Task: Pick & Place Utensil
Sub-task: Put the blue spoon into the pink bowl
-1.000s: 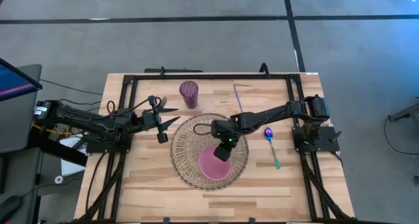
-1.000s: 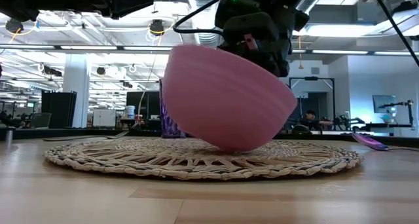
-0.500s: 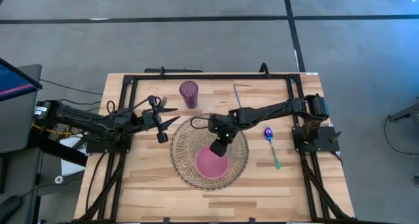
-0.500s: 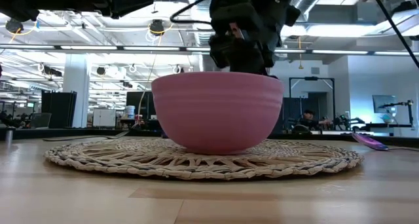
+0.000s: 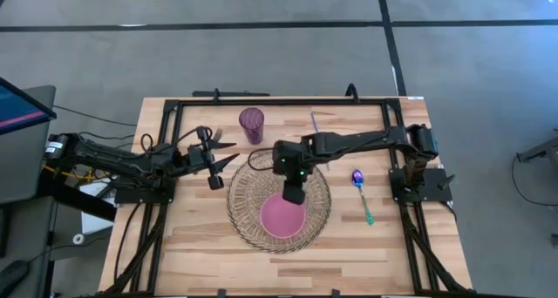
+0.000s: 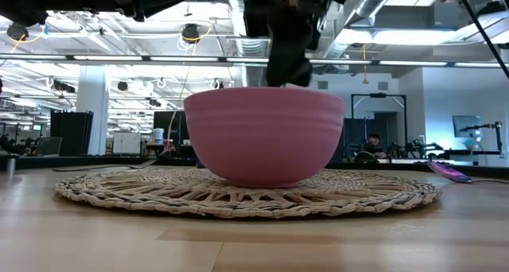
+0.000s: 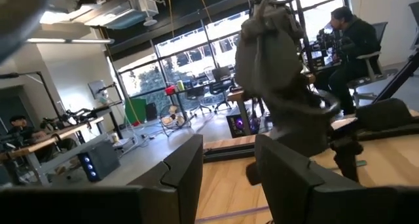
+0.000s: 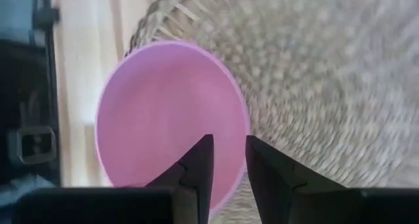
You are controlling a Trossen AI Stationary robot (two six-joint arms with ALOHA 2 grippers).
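A pink bowl (image 5: 281,218) (image 6: 264,137) (image 8: 163,112) stands upright on its base on a round woven mat (image 5: 248,202) (image 6: 119,194). My right gripper (image 5: 294,193) (image 6: 288,73) (image 8: 228,160) hovers just above the bowl's far rim, fingers pointing down and narrowly open, touching nothing. A purple spoon with a green handle (image 5: 360,190) (image 6: 450,172) lies flat on the table to the right of the mat. My left gripper (image 5: 218,159) (image 7: 228,165) waits open to the left of the mat, above the table.
A purple cup (image 5: 252,124) stands beyond the mat near the far edge. A thin purple stick (image 5: 316,129) lies to its right. A black frame rail (image 5: 279,102) borders the table. Bare wood (image 5: 200,237) shows on the near left. People sit in the room behind.
My right gripper lowered the tilted bowl until it stood level on the mat. It then let go, rose clear of the rim and drew back toward the far edge. The bowl has stayed still since it was set down.
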